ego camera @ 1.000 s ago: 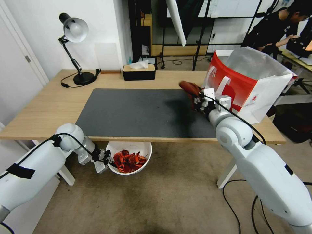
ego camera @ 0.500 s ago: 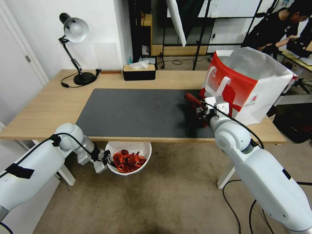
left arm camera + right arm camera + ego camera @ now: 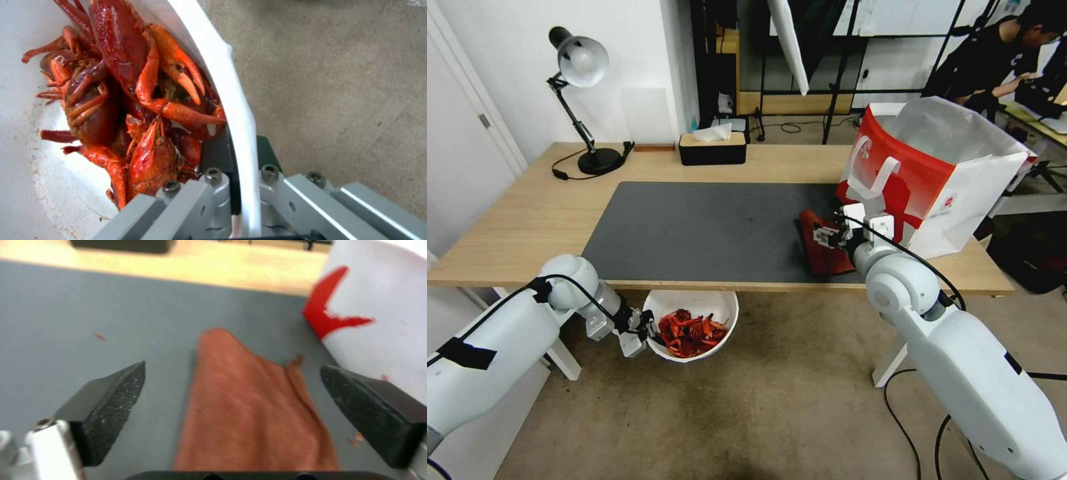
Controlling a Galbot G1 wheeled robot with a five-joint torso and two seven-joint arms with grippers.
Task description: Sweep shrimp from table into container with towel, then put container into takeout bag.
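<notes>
The worktop [image 3: 527, 220] spans the middle of the head view, with a dark mat [image 3: 707, 227] over its centre. At upper right the bag [image 3: 934, 173] stands open on the worktop's right end, its red front facing the mat. Below the worktop's near edge, lower centre, the bowl [image 3: 720, 307] hangs over the floor with the shrimp [image 3: 690, 331] piled inside. The left hand [image 3: 644, 328] is clamped on the bowl's rim, one finger inside and one outside. The towel [image 3: 822, 243] lies flat on the mat just beside the bag. Over it, the right hand [image 3: 231, 400] is spread wide, gripping nothing.
</notes>
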